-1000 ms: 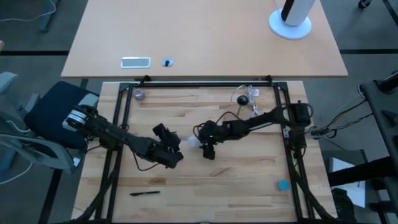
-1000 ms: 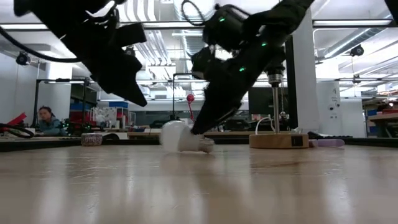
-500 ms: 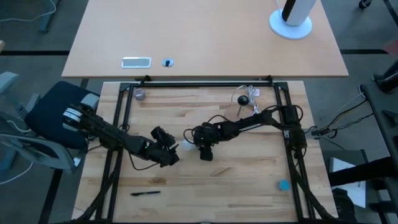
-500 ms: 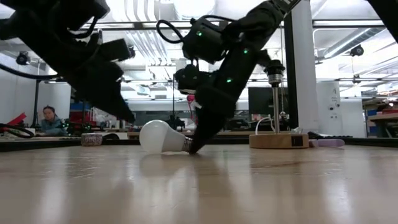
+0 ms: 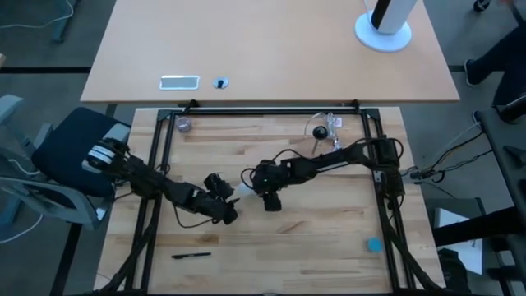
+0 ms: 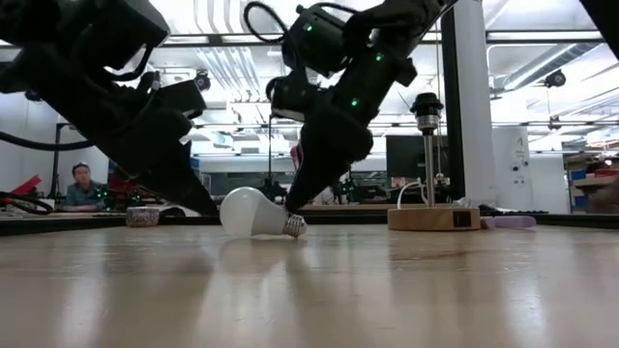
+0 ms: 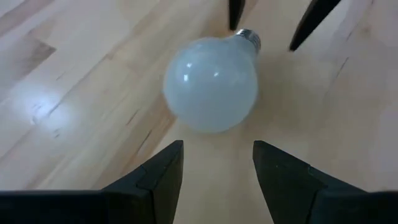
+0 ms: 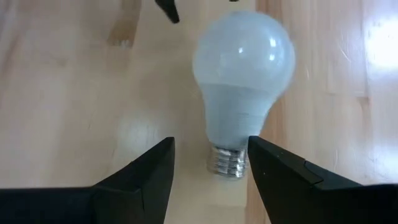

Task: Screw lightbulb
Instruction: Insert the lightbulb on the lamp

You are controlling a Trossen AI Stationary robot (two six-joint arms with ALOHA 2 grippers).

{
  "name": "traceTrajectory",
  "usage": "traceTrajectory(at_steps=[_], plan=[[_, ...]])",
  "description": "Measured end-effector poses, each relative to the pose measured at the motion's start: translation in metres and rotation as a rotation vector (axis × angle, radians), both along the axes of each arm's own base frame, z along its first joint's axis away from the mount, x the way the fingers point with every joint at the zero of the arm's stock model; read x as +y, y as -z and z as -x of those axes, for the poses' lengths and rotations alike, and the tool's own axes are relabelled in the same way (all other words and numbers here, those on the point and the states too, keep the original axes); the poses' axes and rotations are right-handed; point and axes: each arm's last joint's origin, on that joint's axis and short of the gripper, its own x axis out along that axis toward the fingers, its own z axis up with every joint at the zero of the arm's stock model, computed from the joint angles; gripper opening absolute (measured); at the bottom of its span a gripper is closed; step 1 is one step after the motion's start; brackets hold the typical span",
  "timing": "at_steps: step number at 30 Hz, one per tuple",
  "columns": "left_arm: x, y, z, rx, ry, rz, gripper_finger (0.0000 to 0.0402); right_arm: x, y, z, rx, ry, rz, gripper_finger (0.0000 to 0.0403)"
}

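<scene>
Pickup step: lightbulb [image 6: 255,213] lies loose on the table. Left gripper [image 7: 217,163] at its nine o'clock, right gripper [image 8: 210,163] at three, both part open, empty. Next: close on the bulb

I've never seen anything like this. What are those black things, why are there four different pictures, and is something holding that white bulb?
The black things are two robot arms, each ending in a two-finger gripper. One picture looks straight down on the wooden table, one looks level across it, and two come from cameras on the arms' wrists, looking past their own fingers.

The lightbulb lies on its side on the table, between the two grippers. Nothing holds it: the left gripper is open facing its round end, and the right gripper is open with its fingers either side of the screw end.

Farther back stands a round wooden disc with a post. A pen and a small blue object also lie on the table.
</scene>
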Motion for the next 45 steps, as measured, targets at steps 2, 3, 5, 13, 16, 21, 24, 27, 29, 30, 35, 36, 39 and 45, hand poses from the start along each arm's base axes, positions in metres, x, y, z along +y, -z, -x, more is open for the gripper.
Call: traceTrajectory(at_steps=[2, 3, 5, 13, 16, 21, 24, 27, 29, 30, 35, 36, 39, 45], plan=[[0.001, 0.000, 0.000, -0.004, 0.001, -0.004, 0.0185, 0.000, 0.000, -0.002, -0.002, -0.007, 0.006, 0.0199], [0.000, 0.001, -0.002, -0.017, -0.001, -0.001, 0.0185, 0.000, -0.001, -0.002, -0.012, -0.008, 0.009, 0.0199], [0.001, 0.001, -0.002, -0.009, 0.005, -0.013, 0.0185, -0.002, -0.006, -0.007, -0.066, -0.012, 0.017, 0.0199], [0.001, 0.000, -0.005, -0.031, 0.020, -0.013, 0.0185, -0.006, -0.007, -0.008, -0.075, 0.071, 0.016, 0.0199], [0.000, 0.000, -0.005, -0.034, 0.021, -0.005, 0.0185, -0.009, -0.007, -0.007, -0.060, 0.152, -0.050, 0.0199], [0.000, 0.000, -0.006, -0.046, 0.012, 0.006, 0.0185, -0.010, -0.010, -0.005, -0.040, 0.268, -0.208, 0.0199], [0.000, 0.001, -0.006, -0.045, 0.009, 0.007, 0.0185, -0.009, -0.010, -0.005, -0.038, 0.302, -0.234, 0.0199], [0.000, 0.004, -0.006, -0.040, 0.001, 0.012, 0.0185, -0.010, -0.010, -0.005, -0.039, 0.334, -0.258, 0.0199], [0.000, 0.007, -0.007, -0.037, -0.010, 0.021, 0.0185, -0.010, -0.010, -0.005, -0.039, 0.351, -0.276, 0.0199], [0.000, 0.009, -0.008, -0.041, -0.014, 0.026, 0.0185, -0.010, -0.009, -0.006, -0.043, 0.357, -0.285, 0.0199], [-0.003, 0.016, -0.016, -0.079, -0.006, 0.033, 0.0185, -0.010, -0.007, -0.007, -0.043, 0.376, -0.303, 0.0199], [-0.003, 0.018, -0.016, -0.077, -0.005, 0.032, 0.0185, -0.011, -0.007, -0.007, -0.042, 0.380, -0.304, 0.0199], [-0.005, 0.022, -0.019, -0.093, -0.005, 0.039, 0.0180, -0.011, -0.007, -0.008, -0.050, 0.381, -0.315, 0.0199], [-0.006, 0.023, -0.023, -0.135, -0.002, 0.063, 0.0159, -0.012, -0.007, -0.008, -0.053, 0.376, -0.328, 0.0199]])
